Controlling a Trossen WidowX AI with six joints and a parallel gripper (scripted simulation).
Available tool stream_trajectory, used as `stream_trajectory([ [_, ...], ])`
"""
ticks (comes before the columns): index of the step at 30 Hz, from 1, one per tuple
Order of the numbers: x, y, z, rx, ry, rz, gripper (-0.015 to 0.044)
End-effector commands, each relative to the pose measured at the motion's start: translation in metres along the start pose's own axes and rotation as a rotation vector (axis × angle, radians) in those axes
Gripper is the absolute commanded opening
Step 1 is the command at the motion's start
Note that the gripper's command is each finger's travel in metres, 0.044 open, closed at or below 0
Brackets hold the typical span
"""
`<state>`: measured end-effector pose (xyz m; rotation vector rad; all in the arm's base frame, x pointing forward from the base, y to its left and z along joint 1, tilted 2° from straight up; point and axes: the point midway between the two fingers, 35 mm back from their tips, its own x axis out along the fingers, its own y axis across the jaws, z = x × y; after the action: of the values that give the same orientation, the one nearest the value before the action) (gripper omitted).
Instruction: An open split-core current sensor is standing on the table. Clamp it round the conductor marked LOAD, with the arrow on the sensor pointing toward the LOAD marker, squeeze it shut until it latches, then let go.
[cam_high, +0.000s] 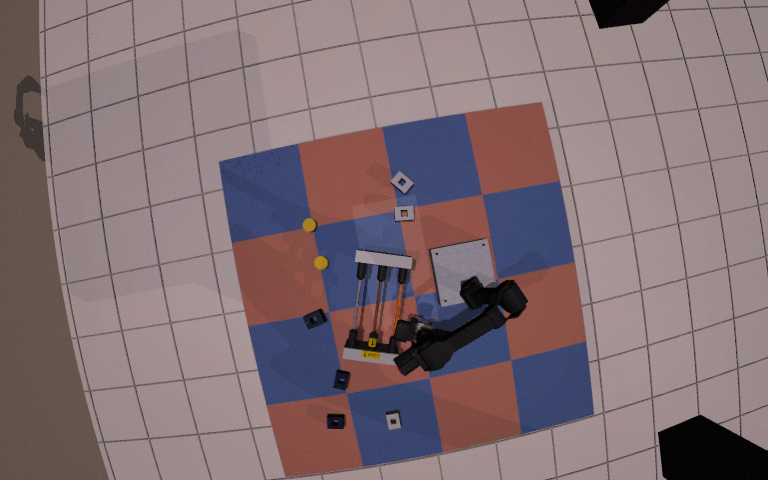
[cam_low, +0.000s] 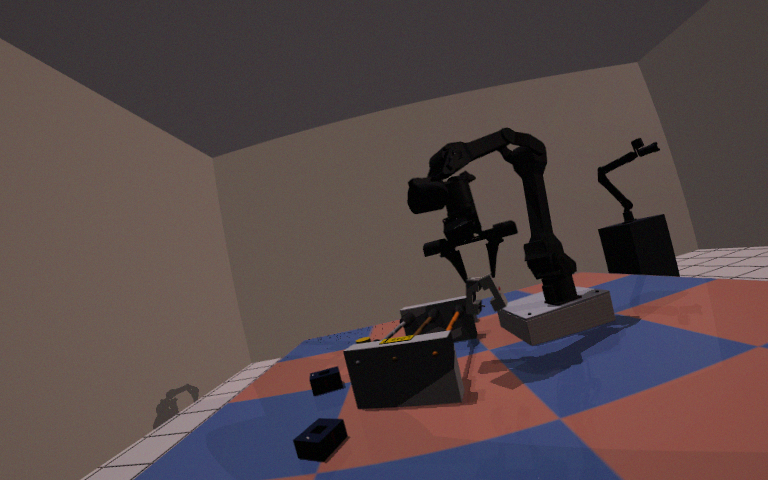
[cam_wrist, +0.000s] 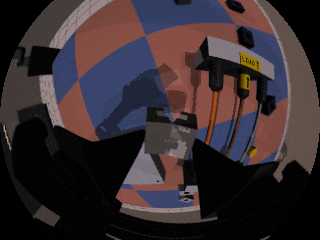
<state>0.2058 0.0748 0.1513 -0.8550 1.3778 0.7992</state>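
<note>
- Landmark: conductor fixture (cam_high: 378, 305), two end blocks joined by three parallel conductors, standing on the checkered surface (cam_high: 532, 316); a yellow LOAD tag (cam_high: 371, 354) sits on the end block nearer the arm's wrist.
- Pincer (cam_low: 471, 261): partly closed, fingers clamped on the split-core sensor (cam_low: 482, 289) and stopped by its body.
- Split-core sensor: grey, its two halves spread apart below the fingertips (cam_low: 459, 266), raised off the surface beside the fixture's orange conductor (cam_high: 397, 308), near the LOAD end. Not yet round any conductor.
- Arm base plate (cam_high: 447, 254): grey, just beside the fixture on the orange conductor's side.
- Small dark blocks (cam_high: 314, 318): scattered on the surface on the fixture's far side from the base plate.
- Yellow discs (cam_high: 309, 224): two, near the fixture's unlabelled end.
</note>
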Motion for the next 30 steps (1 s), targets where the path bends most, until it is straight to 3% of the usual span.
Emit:
stream_trajectory([
  [1, -0.008, -0.002, 0.001, 0.034, -0.015, -0.008, 0.0],
  [30, -0.012, -0.054, 0.016, 1.137, -0.021, -0.002, 0.0],
])
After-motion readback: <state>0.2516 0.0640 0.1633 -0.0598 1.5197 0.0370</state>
